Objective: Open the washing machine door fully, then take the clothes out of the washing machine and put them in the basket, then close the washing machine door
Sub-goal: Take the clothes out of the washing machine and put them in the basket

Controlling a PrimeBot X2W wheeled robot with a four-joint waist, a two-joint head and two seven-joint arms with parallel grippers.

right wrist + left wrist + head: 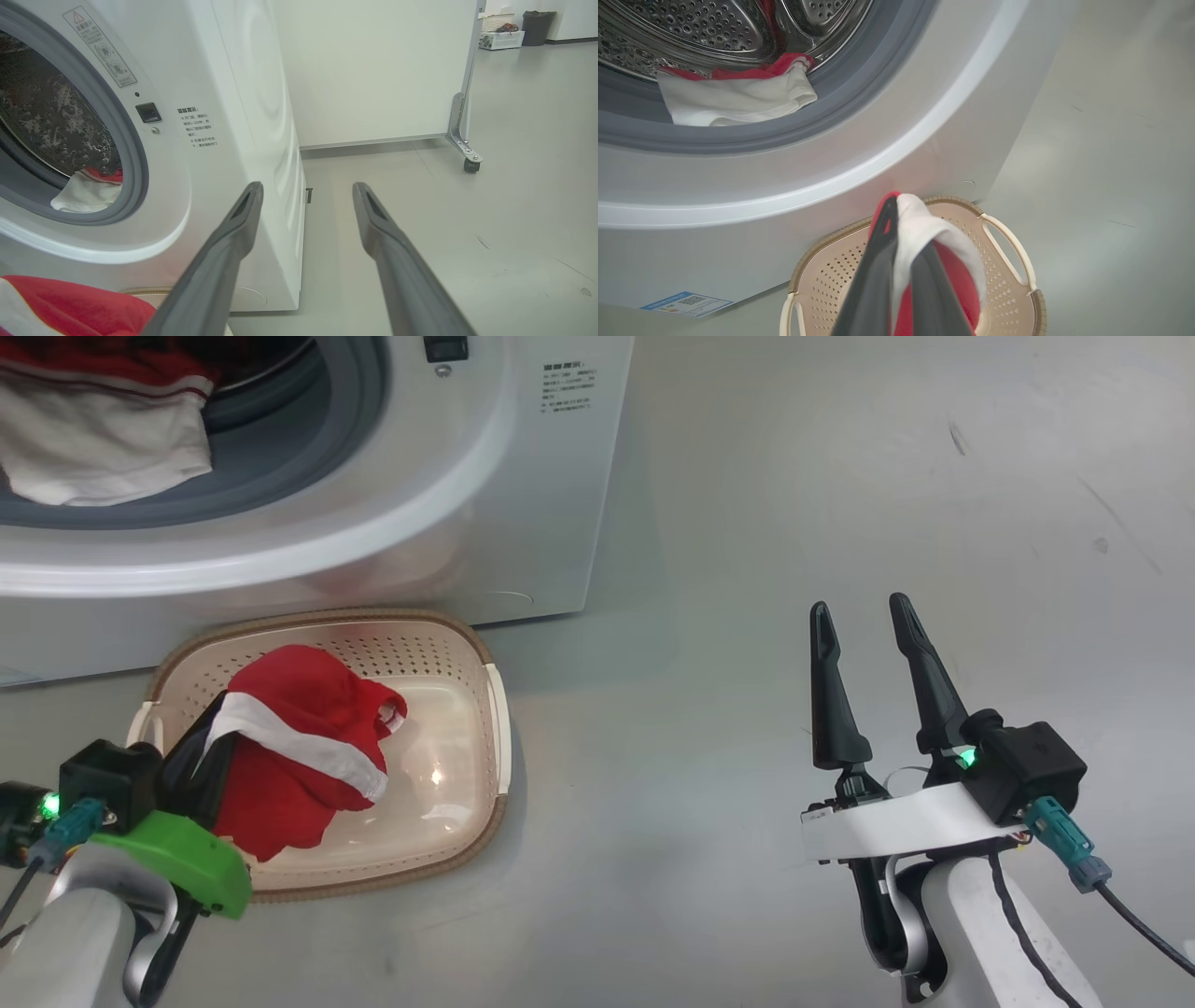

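Over basket [373,615], near-left corner: my left gripper [906,228] clamped on red garment [299,709], best released low, centrally; right gripper [859,604] agape, empty.

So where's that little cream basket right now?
The basket sits on the floor at the head view's lower left, at the foot of the washing machine, with a red-and-white garment over its left half.
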